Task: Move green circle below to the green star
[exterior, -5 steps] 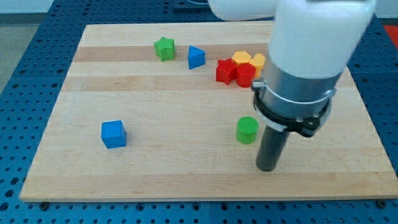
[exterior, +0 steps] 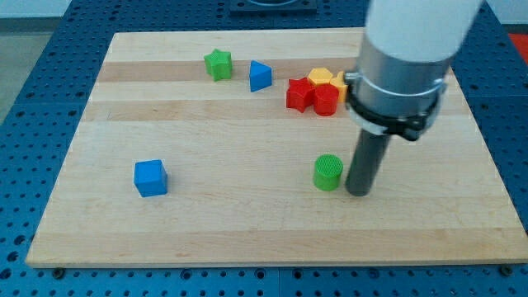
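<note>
The green circle (exterior: pixel 327 172), a short cylinder, stands on the wooden board (exterior: pixel 247 214) right of centre, low in the view. The green star (exterior: pixel 219 64) sits near the board's top edge, left of centre. My tip (exterior: pixel 358 192) is on the board just to the right of the green circle, a small gap from it. The rod rises into the grey and white arm, which hides the board's upper right part.
A blue triangle (exterior: pixel 260 76) lies right of the green star. Two red blocks (exterior: pixel 312 96) and two yellow blocks (exterior: pixel 326 78) cluster at the upper right, partly behind the arm. A blue cube (exterior: pixel 151 177) sits at the lower left.
My tip has moved up the view, from below-right of the green circle to level with it on its right. The blocks have not moved.
</note>
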`<action>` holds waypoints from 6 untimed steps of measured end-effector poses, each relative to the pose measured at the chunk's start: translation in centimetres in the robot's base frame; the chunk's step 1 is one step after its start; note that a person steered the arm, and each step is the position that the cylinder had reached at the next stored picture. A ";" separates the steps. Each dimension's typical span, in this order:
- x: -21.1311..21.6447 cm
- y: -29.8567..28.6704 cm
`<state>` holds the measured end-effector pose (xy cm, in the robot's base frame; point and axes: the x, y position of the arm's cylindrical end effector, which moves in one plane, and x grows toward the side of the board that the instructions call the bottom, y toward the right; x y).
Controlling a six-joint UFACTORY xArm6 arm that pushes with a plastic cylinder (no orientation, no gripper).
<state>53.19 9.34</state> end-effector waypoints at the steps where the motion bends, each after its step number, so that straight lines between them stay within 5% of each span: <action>1: 0.0 -4.4; 6: -8.1 -6.1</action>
